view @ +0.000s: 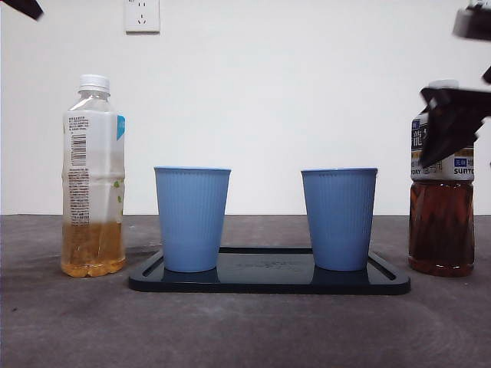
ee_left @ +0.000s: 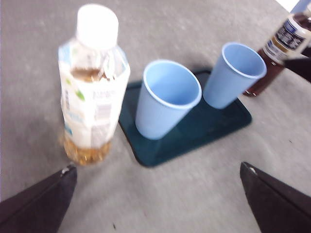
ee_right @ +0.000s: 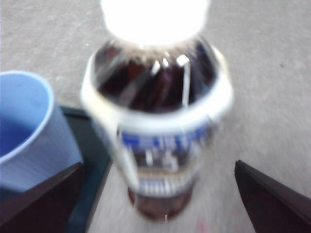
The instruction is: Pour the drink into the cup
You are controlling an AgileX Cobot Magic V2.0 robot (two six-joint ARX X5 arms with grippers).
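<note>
My right gripper point(view: 453, 126) hangs at the shoulder of the dark tea bottle point(view: 441, 199), jaws spread wide with the bottle between them and nothing pinched yet; in its wrist view the bottle fills the gap between the jaws, blurred, its white cap point(ee_right: 154, 17) toward the camera. That bottle stands upright on the table just off one short end of the black tray point(view: 268, 284), close to the nearer blue cup point(view: 338, 218), which I judge makes for a short swing to pour. The second blue cup point(view: 192, 218) stands on the same tray, apart from the first, both upright and open-mouthed. Off the tray's other end stands the pale tea bottle point(view: 93, 176), capped and about a third full. My left gripper point(ee_left: 155, 194) waits above and short of it, jaws wide apart, holding nothing. Both caps look on, so pouring is some way off.
</note>
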